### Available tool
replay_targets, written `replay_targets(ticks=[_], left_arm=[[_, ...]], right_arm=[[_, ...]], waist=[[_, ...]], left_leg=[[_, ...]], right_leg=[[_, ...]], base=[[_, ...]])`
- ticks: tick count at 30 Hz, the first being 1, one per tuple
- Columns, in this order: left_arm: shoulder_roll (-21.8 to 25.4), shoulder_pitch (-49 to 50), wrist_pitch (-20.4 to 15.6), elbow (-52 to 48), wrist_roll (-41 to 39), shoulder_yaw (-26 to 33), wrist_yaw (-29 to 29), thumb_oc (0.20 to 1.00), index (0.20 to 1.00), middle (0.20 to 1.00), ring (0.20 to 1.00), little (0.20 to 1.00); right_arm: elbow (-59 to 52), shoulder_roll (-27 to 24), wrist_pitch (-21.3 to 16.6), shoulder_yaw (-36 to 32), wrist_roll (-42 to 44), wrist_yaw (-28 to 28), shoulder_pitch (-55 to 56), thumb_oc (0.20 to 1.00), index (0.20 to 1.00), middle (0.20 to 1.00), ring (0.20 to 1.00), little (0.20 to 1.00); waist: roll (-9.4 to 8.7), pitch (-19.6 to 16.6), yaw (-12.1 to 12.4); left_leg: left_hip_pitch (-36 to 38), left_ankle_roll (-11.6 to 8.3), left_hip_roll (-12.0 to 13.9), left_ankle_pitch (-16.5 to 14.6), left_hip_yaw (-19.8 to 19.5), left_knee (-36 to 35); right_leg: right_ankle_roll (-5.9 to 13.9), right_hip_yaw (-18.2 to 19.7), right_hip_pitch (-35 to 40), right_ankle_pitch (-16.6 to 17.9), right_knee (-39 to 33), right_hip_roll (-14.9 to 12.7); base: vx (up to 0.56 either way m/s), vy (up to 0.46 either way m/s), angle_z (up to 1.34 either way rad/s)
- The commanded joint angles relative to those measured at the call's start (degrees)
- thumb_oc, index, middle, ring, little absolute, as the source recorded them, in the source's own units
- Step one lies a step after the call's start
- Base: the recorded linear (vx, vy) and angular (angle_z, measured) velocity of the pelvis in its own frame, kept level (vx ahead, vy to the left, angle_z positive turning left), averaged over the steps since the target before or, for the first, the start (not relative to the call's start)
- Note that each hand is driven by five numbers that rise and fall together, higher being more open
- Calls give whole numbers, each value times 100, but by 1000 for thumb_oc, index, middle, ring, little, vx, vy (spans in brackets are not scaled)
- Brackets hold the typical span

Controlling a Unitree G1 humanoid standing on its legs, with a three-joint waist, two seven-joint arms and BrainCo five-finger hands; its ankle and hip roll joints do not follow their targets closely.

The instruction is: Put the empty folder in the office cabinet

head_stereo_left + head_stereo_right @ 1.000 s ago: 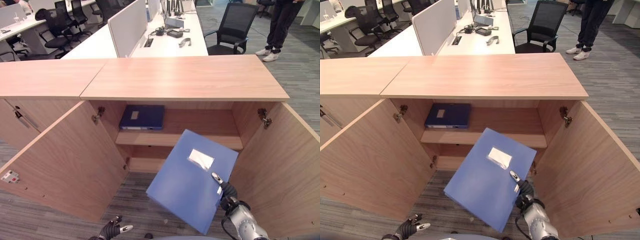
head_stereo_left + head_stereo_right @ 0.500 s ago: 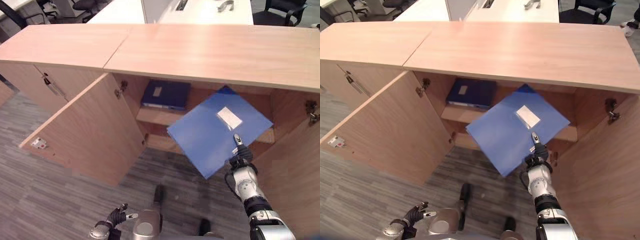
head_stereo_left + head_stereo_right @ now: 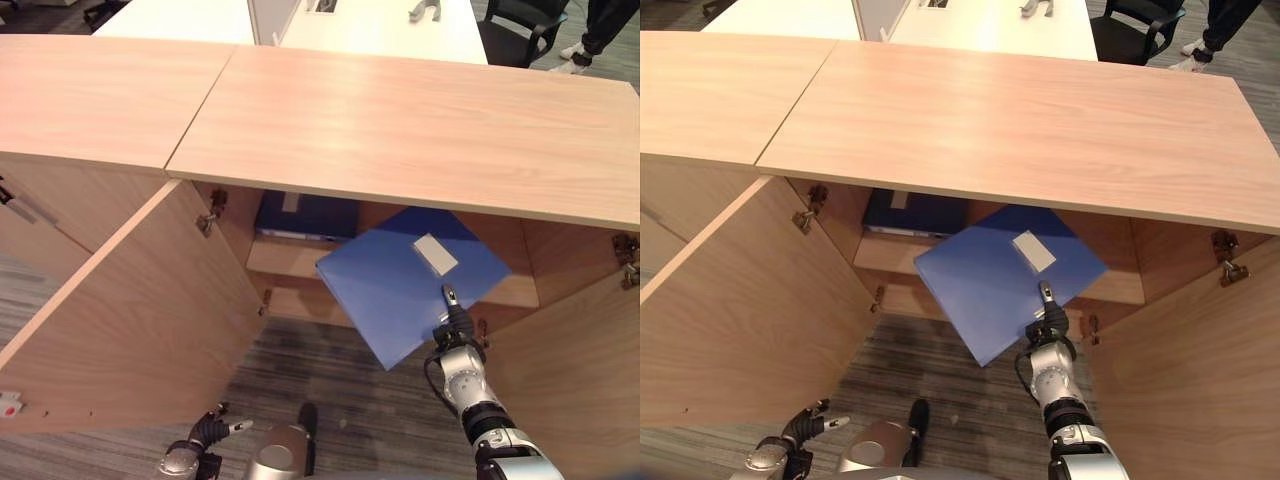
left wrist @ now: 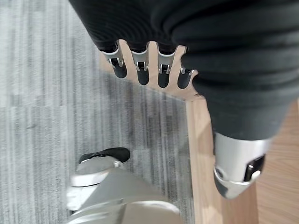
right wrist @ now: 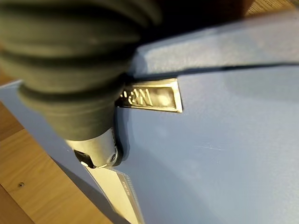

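Two folders in view: a light blue folder (image 3: 412, 283) held by the right robot hand (image 3: 452, 322), and a dark blue folder (image 3: 305, 216) lying flat on the cabinet shelf (image 3: 285, 260). The light blue folder is tilted, its far corner up under the cabinet top (image 3: 400, 120), in the open front of the cabinet and overlapping the shelf edge in the head views; whether it touches the shelf cannot be told. It sits to the right of the dark blue folder, partly in front of it. A white label (image 3: 435, 254) shows on its upper face. The right robot hand grips the folder at its lower right edge, just below the label, thumb on top of the cover and the rest of the hand beneath; in the right wrist view the thumb (image 5: 96, 151) presses the blue cover beside a metal label holder (image 5: 152, 98). Both cabinet doors stand open, the left door (image 3: 130, 320) swung wide, the right door (image 3: 575, 390) beside the right arm. The left robot hand (image 3: 205, 432) hangs beside the robot's leg, well above the floor, well apart from the folder, fingers (image 4: 140, 70) relaxed and holding nothing, close by the left door edge. A white table (image 3: 330, 20) stands behind the cabinet, with a person's shoes (image 3: 575, 55) at top right.
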Motion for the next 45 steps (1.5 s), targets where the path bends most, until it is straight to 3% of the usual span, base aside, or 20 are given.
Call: replay_targets(ticks=[1, 2, 5, 8, 9, 10, 13, 18, 21, 23, 24, 26, 27, 28, 32, 35, 37, 38, 41, 45], left_arm=[[228, 251, -121, -105, -187, 52, 146, 1000, 1000, 1000, 1000, 1000], [291, 209, -115, -145, -223, 66, 170, 1000, 1000, 1000, 1000, 1000], [317, 148, -121, -154, -275, 88, 188, 1000, 1000, 1000, 1000, 1000], [365, 145, -133, -164, -308, 115, 189, 1000, 1000, 1000, 1000, 1000], [383, 139, -145, -166, -331, 103, 197, 1000, 1000, 1000, 1000, 1000], [353, 155, -162, -154, -370, 77, 180, 1000, 1000, 1000, 1000, 1000], [277, 159, -188, -5, -383, 74, 181, 1000, 1000, 1000, 1000, 1000], [213, 158, -251, 190, -132, 37, 153, 1000, 1000, 1000, 1000, 1000], [127, 261, -228, 231, -115, 75, 164, 1000, 1000, 1000, 1000, 1000], [58, 382, -196, 203, -87, 10, 86, 1000, 1000, 1000, 1000, 1000], [56, 383, -196, 203, -87, 10, 86, 1000, 1000, 1000, 1000, 1000], [-11, 401, -135, 285, -25, -44, 36, 1000, 1000, 1000, 1000, 1000], [-28, 406, -113, 283, -21, -50, 7, 1000, 1000, 1000, 1000, 1000], [-28, 408, -110, 281, -21, -52, 6, 1000, 1000, 1000, 1000, 1000], [-72, 433, -72, 305, 38, -54, -15, 1000, 1000, 1000, 1000, 1000], [-81, 421, -52, 281, 67, -75, -34, 1000, 1000, 1000, 1000, 1000], [-95, 430, -30, 264, 131, -82, -52, 1000, 1000, 1000, 1000, 1000], [-119, 432, -30, 316, 191, -131, -45, 1000, 1000, 1000, 1000, 1000], [-133, 438, -40, 393, 272, -234, -37, 1000, 1000, 1000, 1000, 1000], [-107, 524, -32, 328, 390, -375, -60, 1000, 1000, 1000, 1000, 1000]], right_arm=[[-338, -267, -193, -54, 79, 164, -214, 200, 200, 200, 200, 200], [-308, -199, -196, -24, 98, 176, -308, 200, 200, 200, 200, 200], [-274, -175, -212, -23, 129, 142, -407, 200, 200, 200, 200, 200], [-252, -175, -251, -99, 205, 98, -524, 200, 200, 200, 200, 200], [-197, -191, -263, -115, 216, 85, -607, 200, 200, 200, 200, 200], [-57, -242, -261, -135, 255, 63, -724, 200, 200, 200, 200, 200], [67, -300, -251, -211, 341, 83, -749, 200, 200, 200, 200, 200], [124, -423, -247, -338, 347, 147, -515, 200, 200, 200, 200, 200], [92, -491, -251, -479, 338, 164, -224, 200, 200, 200, 200, 200], [-31, -565, -289, -575, 407, 213, 0, 200, 200, 200, 200, 200], [-31, -567, -289, -574, 407, 213, 1, 200, 200, 200, 200, 200], [-21, -698, -309, -551, 478, 243, 89, 200, 200, 200, 200, 200], [-47, -714, -293, -560, 485, 242, 133, 200, 200, 200, 200, 200], [-52, -714, -291, -562, 484, 240, 139, 200, 200, 200, 200, 200], [-73, -836, -247, -623, 504, 259, 252, 200, 200, 200, 200, 200], [-18, -903, -219, -670, 536, 228, 276, 200, 200, 200, 200, 200], [-30, -922, -193, -692, 516, 203, 289, 200, 200, 200, 200, 200], [-74, -928, -187, -667, 472, 185, 294, 200, 200, 200, 200, 200], [-126, -915, -215, -564, 446, 168, 166, 200, 200, 200, 200, 200], [-273, -818, -342, -537, 534, 63, -133, 200, 200, 200, 200, 200]], waist=[[217, -130, 45], [392, -3, -19], [454, 55, -88], [478, 68, -141], [463, 65, -143], [453, 66, -204], [481, 87, -399], [386, -60, -516], [466, -208, -568], [619, -293, -660], [625, -293, -666], [704, -275, -680], [709, -258, -689], [713, -254, -698], [652, -74, -637], [583, -16, -649], [558, -10, -618], [529, -9, -552], [556, -10, -418], [577, -186, -395]], left_leg=[[-207, -253, 311, 650, -315, -697], [-103, -175, 410, 567, -322, -677], [74, -159, 436, 499, -322, -738], [335, -277, 513, 332, -283, -842], [424, -334, 535, 274, -269, -884], [637, -410, 546, 176, -302, -1009], [981, -510, 586, 11, -399, -1124], [1242, -659, 581, -162, -455, -1152], [1267, -845, 838, -96, -526, -1152], [1268, -1075, 1225, 7, -627, -1146], [1268, -1078, 1231, 6, -633, -1146], [1139, -1367, 1675, 202, -658, -764], [1063, -1391, 1734, 227, -687, -592], [1052, -1396, 1740, 215, -703, -568], [636, -1491, 1622, 805, -1057, 437], [427, -1396, 1617, 820, -895, 592], [298, -1342, 1533, 660, -731, 407], [141, -1271, 1307, 487, -719, 139], [-84, -1213, 1093, 598, -807, -322], [375, -1093, 1027, 576, -600, -854]], right_leg=[[468, 38, -324, 546, 1315, 140], [540, -1, -704, 683, 1916, 253], [496, -126, -946, 568, 1907, 217], [301, -540, -982, 222, 964, -16], [265, -643, -1019, 276, 499, -109], [271, -662, -1180, 608, -228, -208], [418, -399, -1659, 1138, -773, -274], [494, -396, -1414, 1441, -1187, -353], [421, -604, -1170, 1378, -1212, -276], [281, -883, -992, 1151, -1183, -64], [279, -890, -987, 1150, -1184, -60], [42, -1108, -694, 783, -1189, 231], [-15, -1153, -604, 708, -1220, 283], [-21, -1165, -592, 706, -1225, 289], [-226, -1286, -231, 522, -1320, 386], [-246, -1379, -123, 433, -1340, 353], [-238, -1432, -61, 382, -1362, 334], [-231, -1423, -40, 359, -1365, 345], [-208, -1325, 1, 286, -1358, 427], [-156, -1326, 61, 279, -1313, 365]], base=[[2, 160, -2], [35, 154, -23], [81, 58, -15], [165, -97, -19], [212, -184, -50], [273, -229, -41], [224, -138, -9], [188, -193, 37], [126, -257, 45], [90, -332, 30], [72, -278, 35], [90, -405, 44], [50, -248, 33], [40, -117, 22], [68, -147, 13], [73, -74, 10], [86, -37, 32], [115, 1, 34], [114, 32, -20], [161, 159, 21]])
